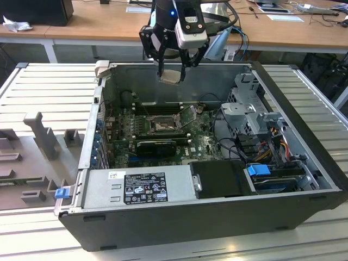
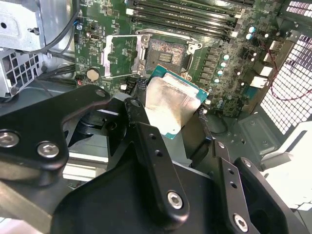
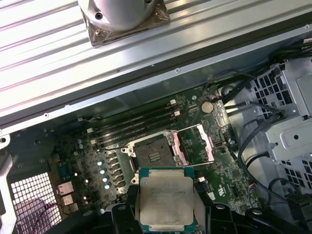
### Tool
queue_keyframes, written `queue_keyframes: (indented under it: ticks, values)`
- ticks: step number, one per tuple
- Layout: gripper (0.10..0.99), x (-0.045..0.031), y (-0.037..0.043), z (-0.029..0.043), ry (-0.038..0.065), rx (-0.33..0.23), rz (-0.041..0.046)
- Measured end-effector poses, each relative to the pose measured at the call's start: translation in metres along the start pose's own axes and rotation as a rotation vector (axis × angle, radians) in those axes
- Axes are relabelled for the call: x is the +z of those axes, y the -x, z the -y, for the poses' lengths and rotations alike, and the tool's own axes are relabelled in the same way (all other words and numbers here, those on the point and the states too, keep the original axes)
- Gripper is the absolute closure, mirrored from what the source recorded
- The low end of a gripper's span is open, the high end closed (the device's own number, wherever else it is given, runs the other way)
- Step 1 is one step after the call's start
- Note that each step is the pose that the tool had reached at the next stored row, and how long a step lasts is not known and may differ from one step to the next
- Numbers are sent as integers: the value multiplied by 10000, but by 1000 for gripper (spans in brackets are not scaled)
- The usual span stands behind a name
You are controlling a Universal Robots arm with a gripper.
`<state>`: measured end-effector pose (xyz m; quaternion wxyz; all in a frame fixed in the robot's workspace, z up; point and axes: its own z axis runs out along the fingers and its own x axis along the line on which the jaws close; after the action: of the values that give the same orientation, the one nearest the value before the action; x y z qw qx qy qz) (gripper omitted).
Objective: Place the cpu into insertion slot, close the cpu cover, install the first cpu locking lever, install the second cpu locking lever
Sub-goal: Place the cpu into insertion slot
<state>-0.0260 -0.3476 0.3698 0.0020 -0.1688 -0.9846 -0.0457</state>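
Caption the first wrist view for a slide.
Gripper holding the cpu over the motherboard, with the empty socket and its opened cover beyond.

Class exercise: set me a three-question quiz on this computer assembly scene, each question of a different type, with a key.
1. True or false: the cpu already sits in the insertion slot.
2. Multiple choice: the cpu cover is A) shut over the slot, B) swung open beside the slot, C) removed altogether.
3. Fill in: the gripper is shut on the ____.

Key: 1 false, it hangs in the gripper above the computer case; 2 B; 3 cpu.
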Motion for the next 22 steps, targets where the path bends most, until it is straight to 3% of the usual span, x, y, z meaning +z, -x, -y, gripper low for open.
queue_keyframes:
  ticks: [22]
  values:
    - [553,0,0,0,13,714,63]
